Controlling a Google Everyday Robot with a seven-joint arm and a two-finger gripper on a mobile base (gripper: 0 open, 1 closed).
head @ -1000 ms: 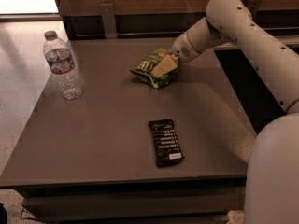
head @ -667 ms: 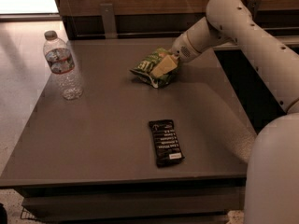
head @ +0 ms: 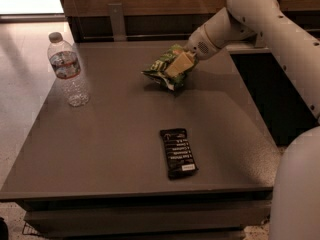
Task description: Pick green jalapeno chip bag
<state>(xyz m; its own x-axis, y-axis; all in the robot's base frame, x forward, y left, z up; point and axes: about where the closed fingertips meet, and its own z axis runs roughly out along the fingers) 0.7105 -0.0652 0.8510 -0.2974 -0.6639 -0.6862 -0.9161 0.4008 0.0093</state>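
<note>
The green jalapeno chip bag [head: 161, 68] is a small crinkly green bag at the far middle of the dark table [head: 110, 134]. My gripper [head: 179, 64] reaches in from the right on the white arm and is shut on the bag's right part. One pale finger [head: 180, 63] lies across the front of the bag; the other is hidden behind it. The bag is tilted, with its lower corner at or just above the tabletop and a shadow beneath it.
A clear water bottle [head: 67, 70] stands upright at the table's left side. A black rectangular bar wrapper [head: 178, 152] lies flat near the front middle. A wooden wall with a metal bracket [head: 118, 20] runs behind the table. My arm and base fill the right side.
The gripper and the green bag have risen slightly and the bag is more tilted. The bottle and the black wrapper have not moved.
</note>
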